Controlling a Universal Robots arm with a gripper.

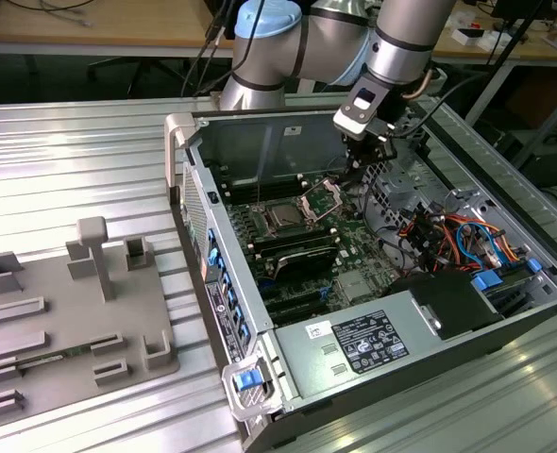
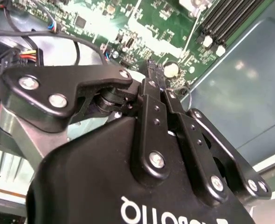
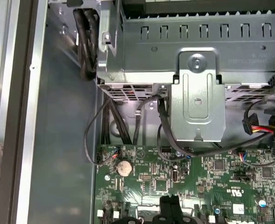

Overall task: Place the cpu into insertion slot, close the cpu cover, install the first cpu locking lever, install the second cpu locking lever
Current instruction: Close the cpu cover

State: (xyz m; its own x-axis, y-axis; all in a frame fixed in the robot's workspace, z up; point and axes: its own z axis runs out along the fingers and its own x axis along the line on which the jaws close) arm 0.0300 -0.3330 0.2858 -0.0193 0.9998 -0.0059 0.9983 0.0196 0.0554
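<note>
In the exterior view the computer case [image 1: 224, 283] lies open on the bench. The cpu [image 1: 283, 217], a small silvery square, sits flat in the socket on the green motherboard [image 1: 354, 247]. The cpu cover [image 1: 323, 196] stands raised and open just behind it. My gripper [image 1: 354, 173] hangs right beside the cover's upper edge, on the exterior view's right. Its black fingertips [image 3: 170, 207] are pressed together in both wrist views, just above the board [image 2: 149, 28], with nothing visible between them. I cannot make out the locking levers.
A power supply [image 1: 368, 342] with a white label fills the case's near end. Coloured cables [image 1: 448, 236] and a metal drive cage [image 3: 196, 95] crowd the exterior view's right. Memory slots [image 1: 293, 250] lie beside the socket. A grey parts fixture [image 1: 61, 321] rests on the bench.
</note>
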